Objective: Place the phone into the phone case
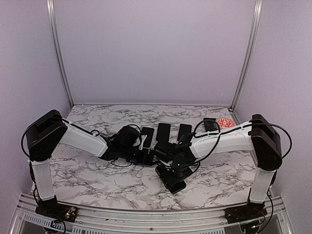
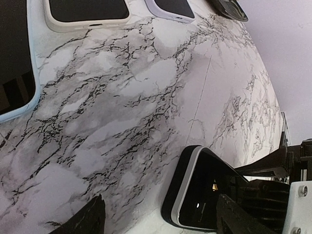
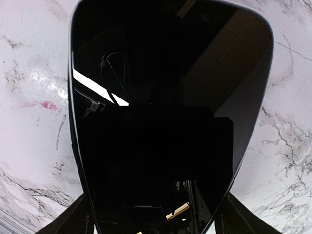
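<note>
- My right fingers point(image 3: 73, 220) are spread wide, one on each side of the phone point(image 3: 165, 122). Only their dark tips show at the bottom corners of the wrist view, and I cannot tell whether the pads press its edges or just stand beside them.
- The phone lies flat and screen-up on the marble counter point(image 2: 122, 97). Its black glass fills most of my right wrist view and mirrors my own wrist and cables. Its near end is cut off by the picture edge.
- My left fingers point(image 2: 87, 220) are wide apart with nothing gripped, low over bare counter. The right-hand one crosses in front of the phone's corner, so part of that screen is hidden.
- Beside it, a white bracket point(image 2: 298, 204) of my right arm blocks the lower right corner of the left wrist view.
- Farther back stands a row of pale-rimmed slabs: a blue-rimmed case point(image 2: 33, 58), a white-rimmed case point(image 2: 87, 23) and a lilac-rimmed case point(image 2: 171, 17). All are cropped, and their dark middles do not show whether they are empty.
- The phone sits well apart from that row, nearer my bases.
- A dark item point(image 2: 229, 8) past the lilac one is too cropped to name.
- From above, my two wrists crowd the middle and cover the row's near ends. A pink round thing point(image 1: 225, 123) sits at the far right corner.
</note>
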`<state>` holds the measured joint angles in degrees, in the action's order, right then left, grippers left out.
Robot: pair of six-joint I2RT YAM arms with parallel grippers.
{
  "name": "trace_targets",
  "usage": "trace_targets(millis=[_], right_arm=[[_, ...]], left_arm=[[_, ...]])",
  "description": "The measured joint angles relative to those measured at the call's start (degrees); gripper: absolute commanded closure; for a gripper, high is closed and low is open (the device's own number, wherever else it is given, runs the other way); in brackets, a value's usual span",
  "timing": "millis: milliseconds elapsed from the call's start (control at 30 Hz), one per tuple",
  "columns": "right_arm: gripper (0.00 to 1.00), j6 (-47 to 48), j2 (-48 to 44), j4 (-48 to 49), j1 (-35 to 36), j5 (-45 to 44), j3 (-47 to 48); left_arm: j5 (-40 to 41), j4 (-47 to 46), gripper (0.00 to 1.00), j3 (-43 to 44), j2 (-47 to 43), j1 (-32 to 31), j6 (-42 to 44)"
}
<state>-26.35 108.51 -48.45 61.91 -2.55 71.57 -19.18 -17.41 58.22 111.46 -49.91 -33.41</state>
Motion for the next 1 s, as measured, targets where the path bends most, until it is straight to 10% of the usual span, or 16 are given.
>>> trace_targets(millis=[367, 800, 1000], right_arm=[[0.61, -0.4, -1.6, 1.9, 0.2, -1.7, -1.5], [0.65, -2.2, -12.0, 12.8, 0.2, -7.5, -10.3], [0.65, -2.4, -17.9, 18.6, 0.2, -10.3, -13.2]], left_arm=[[-0.1, 1.2, 0.21, 0.0, -1.2, 0.0, 0.5], [-3.4, 1.4, 0.2, 0.9, -3.9, 0.0, 0.3], [-5.0, 0.7, 0.46, 2.5, -4.2, -0.1, 0.4]])
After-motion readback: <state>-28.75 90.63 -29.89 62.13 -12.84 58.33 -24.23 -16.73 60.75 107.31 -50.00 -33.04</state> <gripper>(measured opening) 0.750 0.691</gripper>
